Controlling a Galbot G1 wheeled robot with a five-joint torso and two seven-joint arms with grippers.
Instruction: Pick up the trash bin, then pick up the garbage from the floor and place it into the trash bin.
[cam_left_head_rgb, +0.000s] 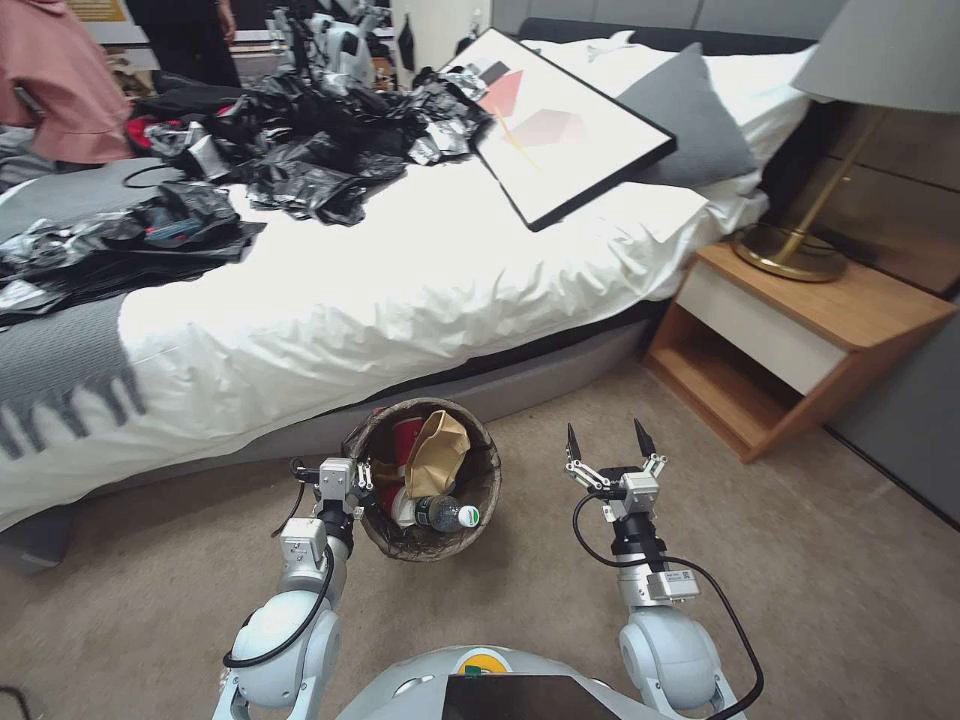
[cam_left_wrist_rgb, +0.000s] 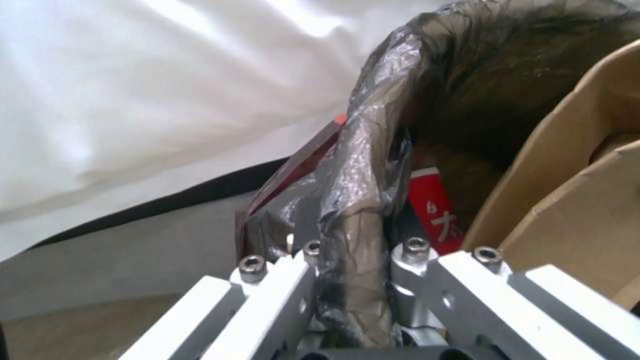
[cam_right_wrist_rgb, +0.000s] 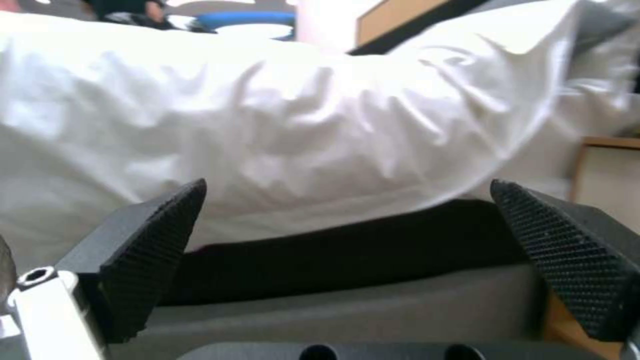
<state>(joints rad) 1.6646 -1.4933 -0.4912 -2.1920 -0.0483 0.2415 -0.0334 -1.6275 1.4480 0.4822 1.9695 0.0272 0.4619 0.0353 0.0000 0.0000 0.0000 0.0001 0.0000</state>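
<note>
While your left gripper (cam_left_head_rgb: 362, 485) pinched the bag-lined rim of the trash bin (cam_left_head_rgb: 480, 500), the bin hung in front of the robot, just short of the bed (cam_left_head_rgb: 400, 290) and above the carpet (cam_left_head_rgb: 800, 560). In the left wrist view its fingers (cam_left_wrist_rgb: 293, 175) were pressed together on the folded dark grey bag (cam_left_wrist_rgb: 363, 165), one on the outside of the rim and one inside.

You had the bin well filled. A crumpled brown paper bag (cam_left_head_rgb: 438, 452) sat uppermost at the middle, with a red paper cup (cam_left_head_rgb: 407, 437) tucked behind it against the far wall. A clear bottle with a green label (cam_left_head_rgb: 438, 513) lay on its side at the near edge, its white cap toward the right arm. Up close, the left wrist view showed the red cup (cam_left_wrist_rgb: 437, 210) wedged between the liner and the brown paper bag (cam_left_wrist_rgb: 573, 200).

Your right gripper (cam_left_head_rgb: 611, 442) hovered beside the bin, apart from it, with its black fingers (cam_right_wrist_rgb: 153, 245) spread wide and nothing between them; they pointed toward the bed's side. To the right stood a wooden nightstand (cam_left_head_rgb: 800, 340) bearing a brass lamp (cam_left_head_rgb: 800, 240).
</note>
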